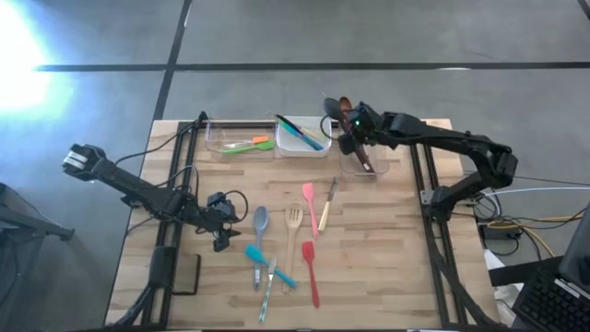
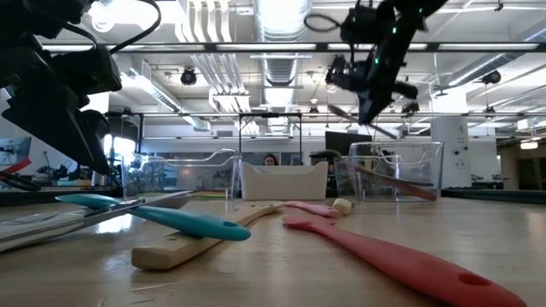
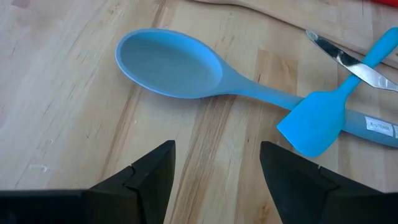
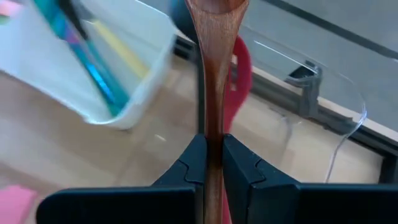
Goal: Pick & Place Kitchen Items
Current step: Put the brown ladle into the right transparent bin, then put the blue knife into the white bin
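L to R across the table, high view. The left gripper [image 1: 221,234] sits low at the table's left-centre w/ jaws apart and nothing between them; in its wrist view the fingers [image 3: 152,171] point at the bowl of the grey-blue spoon [image 1: 261,221], near but not touching. Looks like the next pick, not yet begun.

Far edge, left: clear tub [image 1: 214,145] already has a green utensil [image 1: 241,148] and an orange-handled one [image 1: 260,140] in it. Next to it the white tub [image 1: 287,143] holds a few slim items incl. a teal-handled one [image 1: 310,139]. So those count as done.

Centre of the table, still loose: grey-blue spoon, wooden fork [image 1: 293,231], pink spatula [image 1: 311,203], a wood-handled utensil [image 1: 326,207] just beside it, teal spatula [image 1: 267,261] crossing a metal-bladed utensil w/ striped handle [image 1: 268,290], red spatula [image 1: 312,269]. Approx seven left to clear.

Right: right gripper [image 1: 354,132] is up over the right clear tub [image 1: 380,171] at the far edge, jaws clamped tight on the handle of a dark wooden spoon [image 4: 212,74]. Low view shows it held above the tub rim, not in yet. Tub already has a red utensil [image 4: 239,81] inside; wrist view shows it under the spoon.

Est: roughly halfway, one drop in progress, one pick lined up, rest waiting.
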{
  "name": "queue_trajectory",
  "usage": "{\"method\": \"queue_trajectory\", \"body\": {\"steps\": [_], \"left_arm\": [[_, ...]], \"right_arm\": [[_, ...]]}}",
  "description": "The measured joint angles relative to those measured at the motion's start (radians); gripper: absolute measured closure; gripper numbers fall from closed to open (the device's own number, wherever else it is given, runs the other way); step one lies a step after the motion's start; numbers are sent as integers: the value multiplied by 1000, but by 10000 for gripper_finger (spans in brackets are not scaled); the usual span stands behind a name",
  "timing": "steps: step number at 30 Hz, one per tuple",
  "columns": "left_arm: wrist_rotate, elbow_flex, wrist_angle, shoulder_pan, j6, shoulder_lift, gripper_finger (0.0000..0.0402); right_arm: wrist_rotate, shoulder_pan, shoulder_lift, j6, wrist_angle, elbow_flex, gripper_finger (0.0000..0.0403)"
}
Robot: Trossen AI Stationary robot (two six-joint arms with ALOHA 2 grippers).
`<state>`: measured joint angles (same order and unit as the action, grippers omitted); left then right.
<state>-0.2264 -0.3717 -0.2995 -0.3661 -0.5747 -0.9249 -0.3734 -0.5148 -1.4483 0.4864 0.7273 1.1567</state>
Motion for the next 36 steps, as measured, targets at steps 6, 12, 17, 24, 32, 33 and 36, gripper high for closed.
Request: {"method": "queue_trajectory", "body": {"steps": [6,12,17,24,32,33,36], "left_arm": [[-7,0,0,0,2,0,165],[-43,0,0,2,6,0,165],[-43,0,0,3,1,0,165],[-42,0,1,4,0,0,165],[-35,0,2,4,-1,0,165],[-34,0,2,4,-1,0,165],[-26,0,2,4,-2,0,165]], "right_arm": [[55,-102,-38,-62,-39,-65,388],[112,-139,-81,-103,-98,-133,388],[136,-141,-113,-112,-122,-166,388],[136,-142,-174,-136,-133,-164,359],[139,-137,-169,-159,-128,-110,295],[139,-137,-157,-160,-128,-101,290],[139,-137,-126,-162,-128,-76,276]]}}
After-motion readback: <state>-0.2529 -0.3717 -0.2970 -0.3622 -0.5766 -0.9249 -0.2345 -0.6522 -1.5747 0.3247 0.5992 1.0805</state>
